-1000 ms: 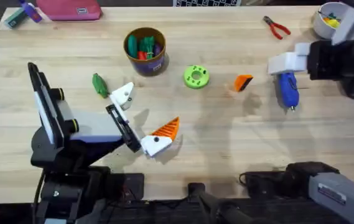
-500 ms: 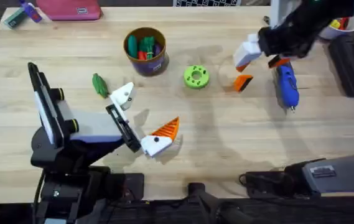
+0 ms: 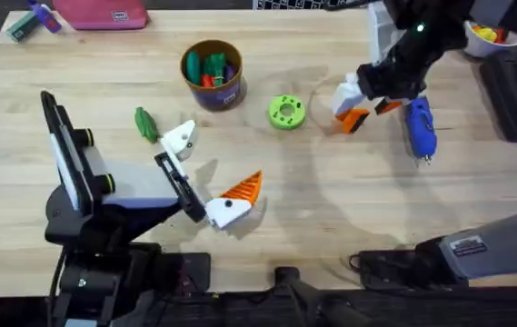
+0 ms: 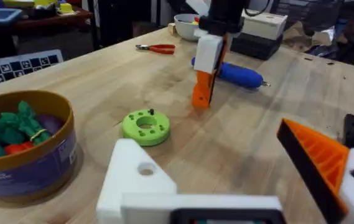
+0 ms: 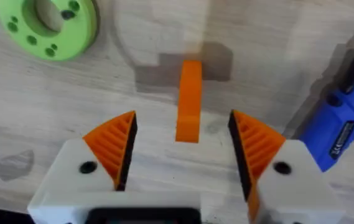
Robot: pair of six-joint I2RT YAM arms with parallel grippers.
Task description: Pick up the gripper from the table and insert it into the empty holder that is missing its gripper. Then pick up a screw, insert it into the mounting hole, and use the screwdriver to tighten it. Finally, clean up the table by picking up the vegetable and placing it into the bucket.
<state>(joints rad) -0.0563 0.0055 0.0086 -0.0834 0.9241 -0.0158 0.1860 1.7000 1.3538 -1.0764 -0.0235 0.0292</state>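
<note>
The wooden table carries everything. The left gripper is held still well above the table, left of the middle, jaws apart, one white block being the empty holder, the other bearing an orange wedge. The right gripper hangs over the table's right side with its jaws spread wide, straddling the loose gripper without touching it. The blue screwdriver lies just right of it. The bucket stands farther back, the green disc between them. The vegetable lies beside the empty holder.
</note>
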